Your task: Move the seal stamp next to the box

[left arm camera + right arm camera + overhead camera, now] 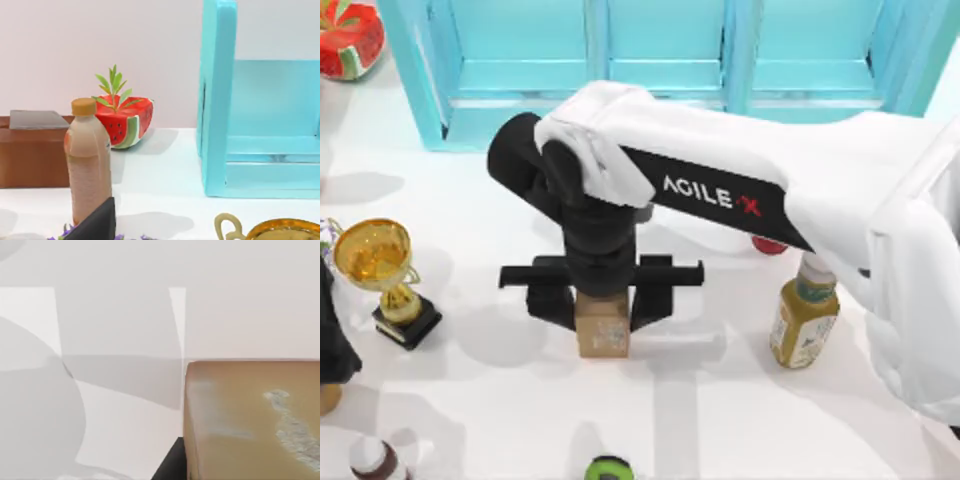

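seal stamp (602, 327): a small tan block is seen standing upright on the tabletop (720, 420), near the middle, well clear of the turquoise cabinet (660, 60) at the far edge; in the right wrist view its tan face with pale marks (250, 420) is seen close up.
right gripper (601, 310): it is lowered over the stamp with one black finger on each side; the fingers are spread about as wide as the block, and contact cannot be confirmed, so a closed grasp cannot be told.
left arm: it is parked at the left edge; in its wrist view a brown box (32, 150) is seen beyond a pale bottle (89, 162).
handling: the stamp is judged stiff, light and wood-like, not fragile, with flat faces that should hold well.
where to hold: the two opposite side faces, on the upper half, are judged best.
axis: the long axis is vertical; the marked face is turned toward the near edge.
nearby: a gold trophy (382, 275) stands to the left, a yellow-green bottle (805, 315) to the right.
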`<action>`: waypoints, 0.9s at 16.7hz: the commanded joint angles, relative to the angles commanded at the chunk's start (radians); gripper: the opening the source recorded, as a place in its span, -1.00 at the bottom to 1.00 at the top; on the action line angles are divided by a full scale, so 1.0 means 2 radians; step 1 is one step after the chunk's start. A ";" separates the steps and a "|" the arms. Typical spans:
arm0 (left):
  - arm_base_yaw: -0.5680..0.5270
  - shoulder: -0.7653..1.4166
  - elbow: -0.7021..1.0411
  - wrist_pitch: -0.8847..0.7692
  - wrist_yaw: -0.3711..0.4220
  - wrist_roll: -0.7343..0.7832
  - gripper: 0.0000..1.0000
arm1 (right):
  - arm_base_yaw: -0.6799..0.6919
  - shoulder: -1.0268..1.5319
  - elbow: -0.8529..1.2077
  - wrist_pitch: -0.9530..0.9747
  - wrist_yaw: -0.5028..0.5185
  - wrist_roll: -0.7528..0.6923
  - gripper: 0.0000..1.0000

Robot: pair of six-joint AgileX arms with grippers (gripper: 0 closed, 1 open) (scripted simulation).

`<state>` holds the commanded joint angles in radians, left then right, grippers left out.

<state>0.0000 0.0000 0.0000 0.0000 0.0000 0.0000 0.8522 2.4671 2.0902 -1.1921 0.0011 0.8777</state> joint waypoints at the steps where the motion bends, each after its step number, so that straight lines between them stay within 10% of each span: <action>1: 0.000 0.000 0.000 0.000 0.000 0.000 1.00 | 0.000 -0.001 0.002 -0.001 0.000 0.000 -1.00; 15: 0.000 0.000 0.000 0.000 0.000 0.000 1.00 | -0.003 -0.011 0.082 -0.095 -0.001 -0.001 -1.00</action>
<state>0.0000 0.0000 0.0000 0.0000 0.0000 0.0000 0.8455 2.4452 2.2546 -1.3824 -0.0015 0.8762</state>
